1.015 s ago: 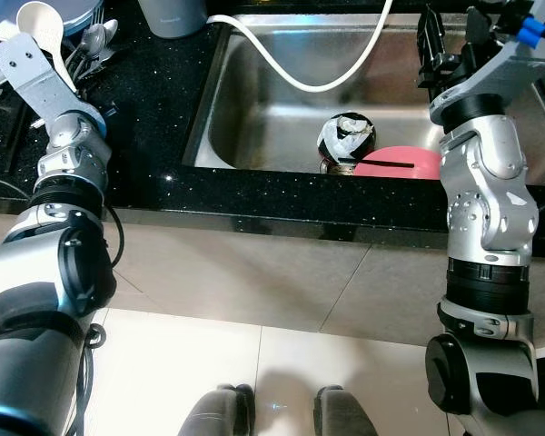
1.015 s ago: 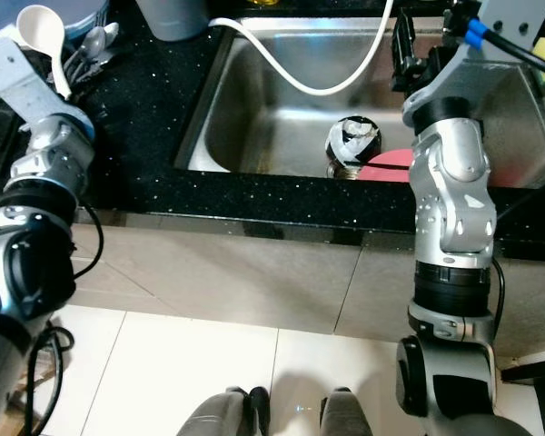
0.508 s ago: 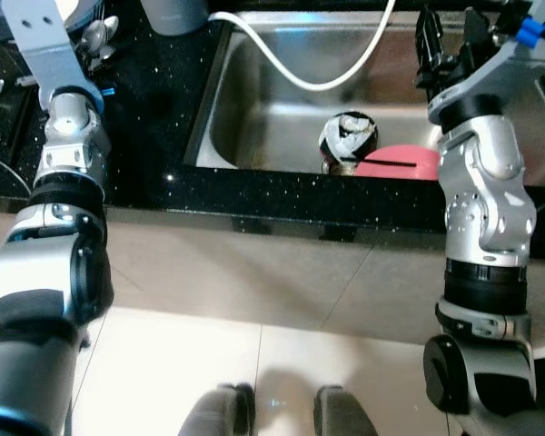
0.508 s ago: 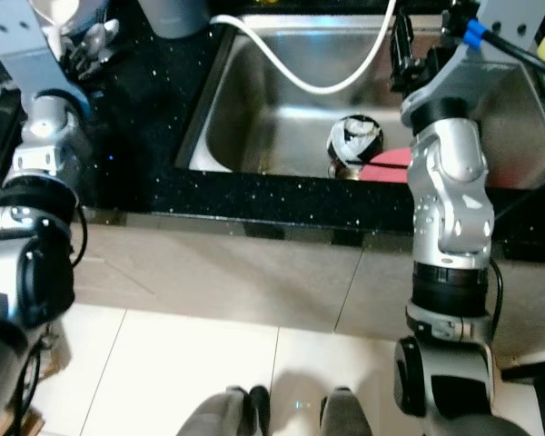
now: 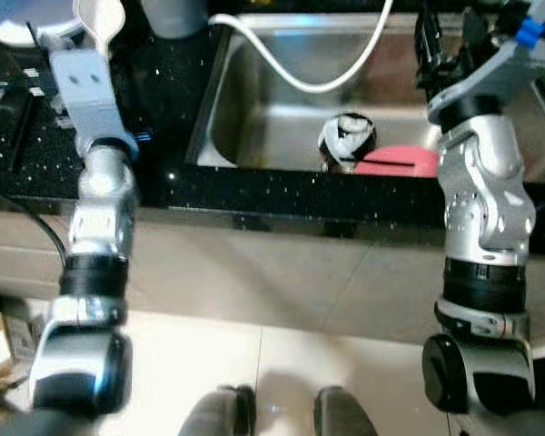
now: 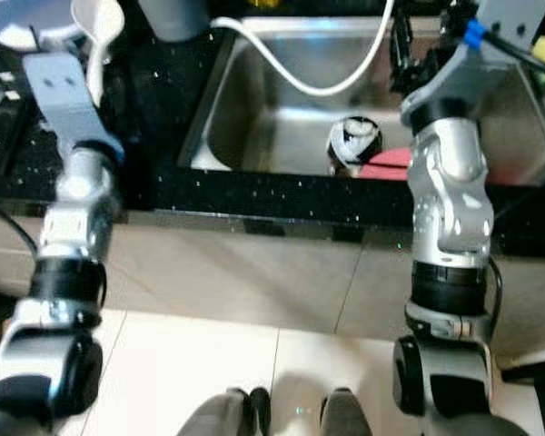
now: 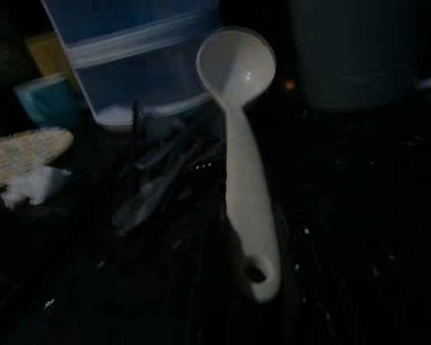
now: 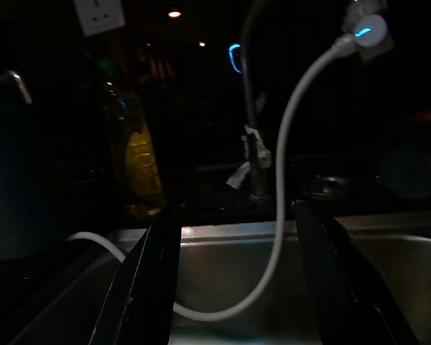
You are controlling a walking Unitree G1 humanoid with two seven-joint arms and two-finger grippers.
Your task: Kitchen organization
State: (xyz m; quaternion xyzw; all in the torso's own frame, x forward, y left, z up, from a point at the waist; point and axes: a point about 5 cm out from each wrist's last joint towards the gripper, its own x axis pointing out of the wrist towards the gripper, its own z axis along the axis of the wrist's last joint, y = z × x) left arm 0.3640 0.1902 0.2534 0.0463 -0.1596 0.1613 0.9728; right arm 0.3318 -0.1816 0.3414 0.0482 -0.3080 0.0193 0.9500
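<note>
Showing a white plastic ladle held upright over the black speckled countertop, apparently pinched by the left gripper, while the right gripper is kept spread above the steel sink.

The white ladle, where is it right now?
The white ladle is held by the left gripper above the black counter left of the sink, at the robot's left, beside dark utensils and before a blue container.
</note>
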